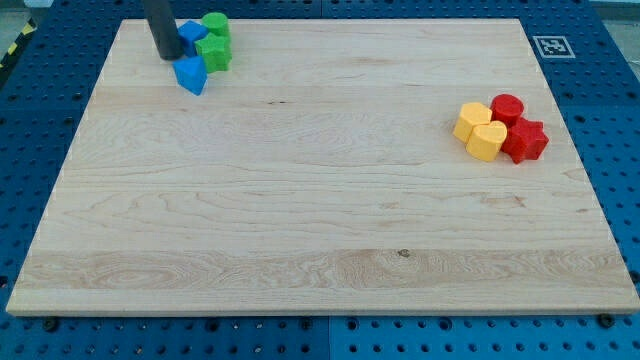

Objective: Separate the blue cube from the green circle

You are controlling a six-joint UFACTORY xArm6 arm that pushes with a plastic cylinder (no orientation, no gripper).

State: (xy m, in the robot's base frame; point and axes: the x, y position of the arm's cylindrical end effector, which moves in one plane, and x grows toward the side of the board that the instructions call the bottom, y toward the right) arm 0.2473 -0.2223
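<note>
A blue cube [192, 34] sits at the view's top left of the wooden board [320, 200], touching a green circle [216, 25] on its right. A green star-like block [214, 53] lies just below the circle. A second blue block [191, 75] with a pointed shape lies below them. My tip [168, 55] is the lower end of a dark rod. It stands just left of the blue cube and above the pointed blue block, close to or touching both.
At the view's right a cluster holds two yellow blocks [473, 121] [487, 141], a red cylinder [507, 108] and a red star [526, 140]. A fiducial tag [551, 46] sits at the board's top right corner.
</note>
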